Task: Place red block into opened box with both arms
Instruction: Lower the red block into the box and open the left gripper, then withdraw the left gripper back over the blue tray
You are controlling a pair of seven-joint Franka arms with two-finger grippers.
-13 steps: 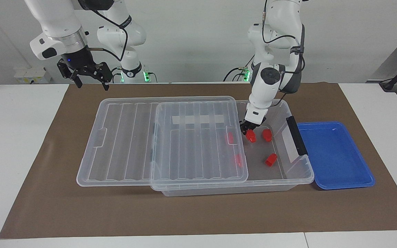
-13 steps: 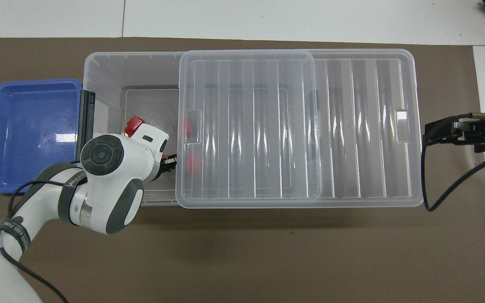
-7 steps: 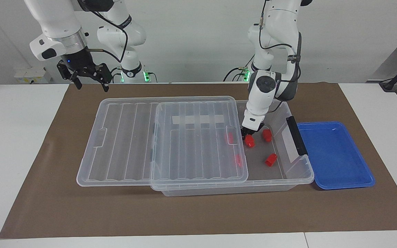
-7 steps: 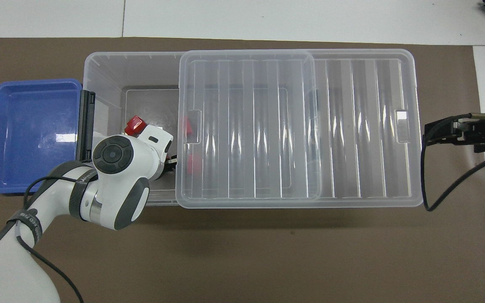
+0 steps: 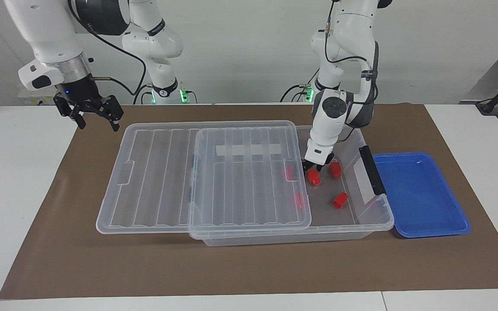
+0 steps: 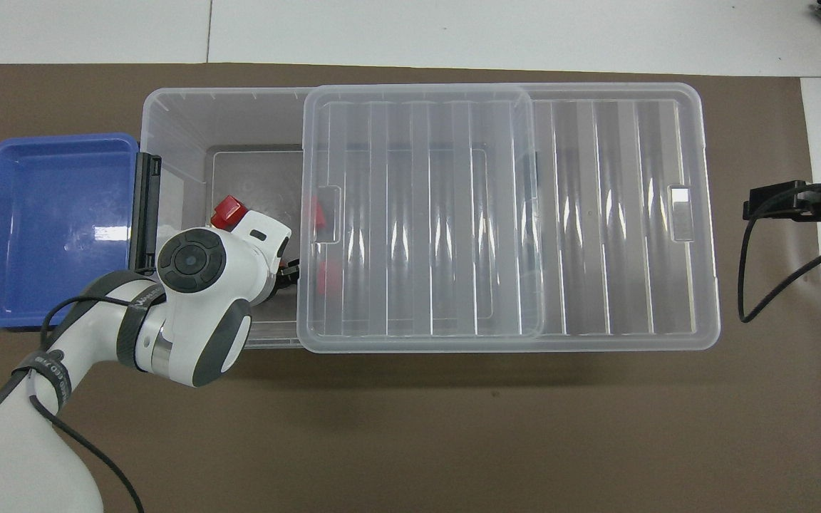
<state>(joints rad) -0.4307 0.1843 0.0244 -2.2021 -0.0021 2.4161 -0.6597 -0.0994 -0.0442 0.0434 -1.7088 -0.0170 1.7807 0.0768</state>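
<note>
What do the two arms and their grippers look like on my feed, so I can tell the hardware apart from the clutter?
Both arms are glossy white jointed tubes with dark grey joint sections and black cables clipped along them. The left arm shows a round grey cap at its wrist; the right arm has a silver ring above its gripper. The left gripper and right gripper are black, two-fingered.

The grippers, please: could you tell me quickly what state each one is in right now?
Left gripper: low inside the box, at a red block; grip cannot be told.
Right gripper: open, empty, raised over the mat beside the lid.
</note>
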